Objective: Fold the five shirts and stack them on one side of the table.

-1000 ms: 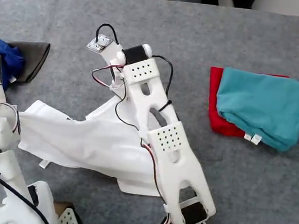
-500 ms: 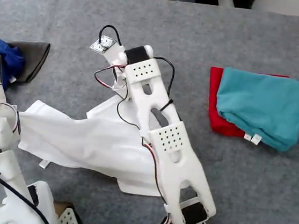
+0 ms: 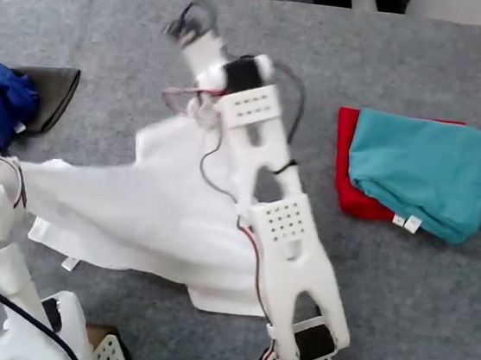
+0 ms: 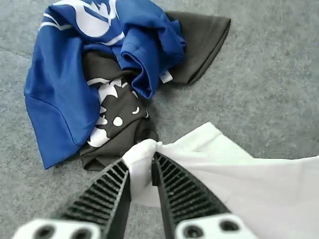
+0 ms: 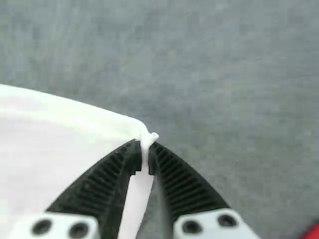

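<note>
The left hand (image 4: 141, 155) and right hand (image 5: 144, 147) each pinch a corner of the white shirt (image 3: 149, 222), stretched lengthwise between them; the right sits nearer the folded stack (image 3: 420, 170)

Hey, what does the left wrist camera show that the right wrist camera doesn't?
Only the left wrist view: a crumpled blue shirt with white print lying over a dark shirt with white print, both unfolded, close to the held corner.
Only the right wrist view: a small sliver of red fabric.
Both: a white cloth shirt, a bunched edge of it pinched between that arm's own black ribbed jaws, which are shut on it, above the grey felt table cover.
</note>
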Robot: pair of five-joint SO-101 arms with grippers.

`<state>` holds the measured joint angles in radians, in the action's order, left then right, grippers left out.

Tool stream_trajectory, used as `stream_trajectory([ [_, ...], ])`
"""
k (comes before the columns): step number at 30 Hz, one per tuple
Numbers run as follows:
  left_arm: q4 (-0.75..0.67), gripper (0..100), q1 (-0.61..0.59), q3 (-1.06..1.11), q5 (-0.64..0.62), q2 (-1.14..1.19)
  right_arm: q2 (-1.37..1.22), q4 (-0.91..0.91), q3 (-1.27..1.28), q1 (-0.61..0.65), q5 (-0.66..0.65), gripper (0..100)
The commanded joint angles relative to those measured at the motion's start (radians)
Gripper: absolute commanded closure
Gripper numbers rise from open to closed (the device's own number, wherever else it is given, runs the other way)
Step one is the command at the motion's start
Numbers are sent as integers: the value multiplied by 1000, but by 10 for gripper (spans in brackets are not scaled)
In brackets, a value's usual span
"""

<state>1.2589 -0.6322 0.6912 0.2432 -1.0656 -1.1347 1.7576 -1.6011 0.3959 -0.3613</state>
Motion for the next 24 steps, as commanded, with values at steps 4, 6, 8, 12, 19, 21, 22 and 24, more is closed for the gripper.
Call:
stream_trajectory([
  [4, -12, 971, 104, -197, -77, -8, 417, 11, -70, -103, 75, 985],
  [6, -12, 971, 154, -248, -89, -8, 547, 11, -70, -126, 75, 985],
  [8, -12, 972, 191, -302, -95, -6, 673, 9, -70, -149, 75, 985],
  [12, -14, 972, 234, -418, -132, 9, 911, 9, -70, -201, 75, 985],
  [19, 84, 972, 234, -768, -144, 120, 1199, -15, -70, -284, 75, 985],
  [21, 170, 972, 240, -891, -144, 141, 1267, -49, -70, -318, 77, 985],
  [22, 212, 972, 240, -951, -144, 149, 1299, -69, -70, -330, 77, 985],
  [24, 288, 972, 236, -1058, -144, 158, 1354, -112, -70, -339, 78, 985],
])
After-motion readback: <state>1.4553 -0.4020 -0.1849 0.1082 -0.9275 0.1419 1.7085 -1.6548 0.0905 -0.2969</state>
